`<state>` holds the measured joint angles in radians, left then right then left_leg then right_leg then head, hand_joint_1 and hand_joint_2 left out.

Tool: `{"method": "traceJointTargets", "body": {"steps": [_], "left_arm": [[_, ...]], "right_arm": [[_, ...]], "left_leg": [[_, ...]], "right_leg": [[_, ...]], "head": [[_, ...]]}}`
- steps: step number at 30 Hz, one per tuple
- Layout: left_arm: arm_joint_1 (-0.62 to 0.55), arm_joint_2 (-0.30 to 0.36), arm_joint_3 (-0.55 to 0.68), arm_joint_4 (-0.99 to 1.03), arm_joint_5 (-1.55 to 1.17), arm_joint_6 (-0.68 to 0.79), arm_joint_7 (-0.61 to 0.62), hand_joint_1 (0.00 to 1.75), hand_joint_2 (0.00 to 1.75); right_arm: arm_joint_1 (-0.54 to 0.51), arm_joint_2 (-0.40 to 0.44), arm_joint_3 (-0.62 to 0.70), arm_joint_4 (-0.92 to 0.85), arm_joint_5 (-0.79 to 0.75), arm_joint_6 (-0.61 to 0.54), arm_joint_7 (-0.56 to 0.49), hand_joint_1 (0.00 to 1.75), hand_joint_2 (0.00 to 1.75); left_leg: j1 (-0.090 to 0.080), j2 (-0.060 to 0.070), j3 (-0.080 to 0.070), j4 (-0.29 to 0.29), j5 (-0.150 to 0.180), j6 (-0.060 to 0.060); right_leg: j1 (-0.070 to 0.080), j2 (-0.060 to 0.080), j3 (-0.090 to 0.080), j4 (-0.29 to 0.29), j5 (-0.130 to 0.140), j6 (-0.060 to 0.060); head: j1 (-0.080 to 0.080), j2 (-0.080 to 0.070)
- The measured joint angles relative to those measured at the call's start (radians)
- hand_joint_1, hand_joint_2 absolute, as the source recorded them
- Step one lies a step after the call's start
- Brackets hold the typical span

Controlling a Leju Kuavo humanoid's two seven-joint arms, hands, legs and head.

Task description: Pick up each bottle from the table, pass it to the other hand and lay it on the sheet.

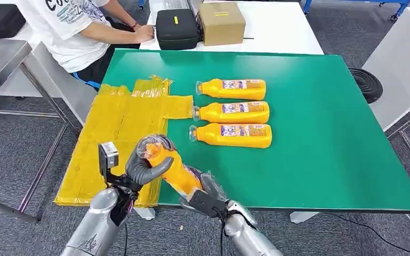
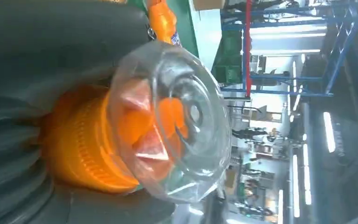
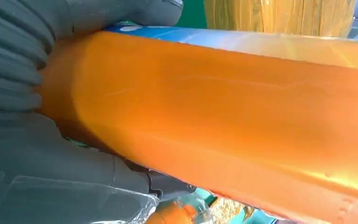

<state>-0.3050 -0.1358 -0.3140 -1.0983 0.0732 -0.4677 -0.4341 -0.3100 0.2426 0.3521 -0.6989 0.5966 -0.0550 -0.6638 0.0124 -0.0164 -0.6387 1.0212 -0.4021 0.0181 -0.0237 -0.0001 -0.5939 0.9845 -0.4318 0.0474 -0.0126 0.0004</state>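
Note:
An orange bottle (image 1: 177, 172) with a clear cap hangs over the table's front edge, held at both ends. My left hand (image 1: 147, 161) wraps the neck under the clear cap (image 2: 170, 121). My right hand (image 1: 207, 196) grips the base of the same bottle (image 3: 223, 121). Three more orange bottles (image 1: 234, 89) (image 1: 234, 112) (image 1: 234, 135) lie side by side on the green table (image 1: 325, 128), caps to the left. The yellow sheet (image 1: 117, 133) covers the table's left part, just behind and left of my hands.
A person in a white shirt (image 1: 72, 29) sits at the far left, a hand on the white table beyond. A black case (image 1: 177, 29) and a cardboard box (image 1: 221, 22) stand there. A grey metal table (image 1: 0, 58) is at the left.

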Motion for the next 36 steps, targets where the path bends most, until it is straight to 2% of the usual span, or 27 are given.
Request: {"method": "traceJointTargets", "body": {"steps": [4, 5, 6, 8, 9, 17, 28, 32, 36], "left_arm": [[0.001, 0.003, -0.005, -0.013, -0.03, 0.002, 0.004, 1.75, 1.75], [0.002, 0.004, -0.006, -0.016, -0.034, 0.002, 0.006, 1.75, 1.75], [0.004, 0.005, -0.008, -0.021, -0.037, 0.002, 0.007, 1.75, 1.75], [0.005, 0.005, -0.01, -0.027, -0.04, 0.002, 0.011, 1.75, 1.75], [0.006, 0.005, -0.012, -0.032, -0.043, 0.003, 0.015, 1.75, 1.75], [0.019, 0.005, -0.013, -0.068, -0.017, 0.016, 0.047, 1.75, 1.75], [0.038, 0.011, 0.011, -0.119, 0.037, 0.026, 0.045, 1.75, 1.75], [0.038, 0.013, 0.044, -0.161, 0.029, 0.11, 0.029, 1.75, 1.75], [0.032, 0.02, 0.08, -0.213, 0.026, 0.128, 0.037, 1.75, 1.75]], "right_arm": [[0.015, -0.001, -0.007, -0.031, -0.012, -0.025, 0.003, 1.75, 1.75], [0.021, -0.002, -0.011, -0.043, -0.011, -0.032, 0.005, 1.01, 1.75], [0.027, -0.003, -0.014, -0.054, -0.007, -0.042, 0.009, 0.0, 1.75], [0.037, -0.003, -0.017, -0.075, -0.003, -0.056, 0.016, 0.0, 1.75], [0.042, -0.003, -0.017, -0.09, 0.002, -0.066, 0.018, 0.0, 0.0], [0.089, 0.002, -0.015, -0.239, 0.008, -0.177, 0.014, 0.0, 0.0], [0.106, 0.003, -0.017, -0.326, -0.011, -0.18, 0.005, 0.0, 0.0], [0.118, 0.002, -0.018, -0.343, -0.021, -0.163, 0.001, 0.0, 0.0], [0.13, 0.0, -0.018, -0.361, -0.025, -0.152, 0.001, 0.0, 0.0]], "left_leg": [[0.0, 0.0, 0.0, 0.0, 0.001, 0.001], [0.0, 0.0, 0.0, 0.0, 0.001, 0.001], [0.0, 0.0, -0.001, 0.0, 0.001, 0.001], [0.0, 0.0, -0.001, 0.0, 0.001, 0.001], [0.0, 0.0, -0.002, 0.0, 0.001, 0.001], [0.0, 0.0, -0.003, 0.0, 0.001, 0.001], [0.0, 0.0, -0.003, 0.0, 0.001, 0.001], [0.0, 0.001, -0.004, 0.0, 0.001, 0.001], [0.0, 0.0, -0.004, 0.0, 0.001, 0.001]], "right_leg": [[0.0, 0.0, 0.0, 0.0, 0.0, 0.0], [0.0, 0.0, 0.0, 0.0, 0.0, 0.0], [0.0, 0.0, 0.0, 0.0, 0.0, 0.0], [0.0, 0.0, -0.001, 0.0, 0.0, 0.0], [0.0, 0.0, -0.001, 0.0, 0.0, 0.0], [0.0, 0.0, -0.003, 0.0, 0.0, 0.0], [0.0, 0.0, -0.004, 0.0, 0.0, 0.0], [0.0, 0.0, -0.004, 0.0, 0.0, 0.0], [0.0, 0.0, -0.005, 0.0, 0.0, 0.0]], "head": [[0.0, 0.0], [0.0, 0.0], [0.0, 0.0], [0.0, 0.0], [0.0, 0.0], [0.0, 0.0], [0.0, 0.0], [0.0, 0.0], [0.0, 0.0]]}}
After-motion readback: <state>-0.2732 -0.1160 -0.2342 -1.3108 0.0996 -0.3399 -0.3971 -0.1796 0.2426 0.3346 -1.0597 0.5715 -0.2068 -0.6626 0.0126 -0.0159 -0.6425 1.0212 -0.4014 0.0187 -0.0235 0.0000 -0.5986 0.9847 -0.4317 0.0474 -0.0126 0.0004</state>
